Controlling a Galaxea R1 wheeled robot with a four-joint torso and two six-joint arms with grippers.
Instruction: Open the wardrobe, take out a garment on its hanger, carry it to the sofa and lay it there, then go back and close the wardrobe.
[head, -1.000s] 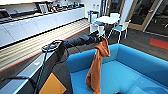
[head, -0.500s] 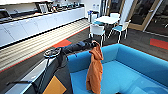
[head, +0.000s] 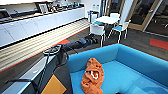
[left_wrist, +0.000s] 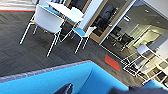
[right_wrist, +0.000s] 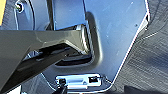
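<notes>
Garment (head: 93, 79) is down on the sofa (head: 140, 62) seat, heaped in an orange pile w/ the white print showing near the middle. It sits toward the seat's front, near the armrest end. Can't make out the hanger in the folds, so I won't say where it is.

My left arm (head: 75, 45) reaches out over the sofa's backrest edge, fwd of the pile and above it, well apart from the cloth. Nothing orange hangs from it, so I judge the garment isn't in my hold. Whether my left gripper's fingers are spread or closed, can't tell; too blurred at the arm's end. Left wrist cam looks past the blue backrest (left_wrist: 62, 80) to the white chairs (left_wrist: 47, 21) and a table (left_wrist: 66, 11) beyond, which fits an arm held high and pointing away from the seat.

Right gripper: wrist cam gives robot body parts and floor; fingers open.

Judgement: the laying step looks done. Pile is crumpled, not spread flat, prob. because it dropped in a heap. Wardrobe leg is left.
</notes>
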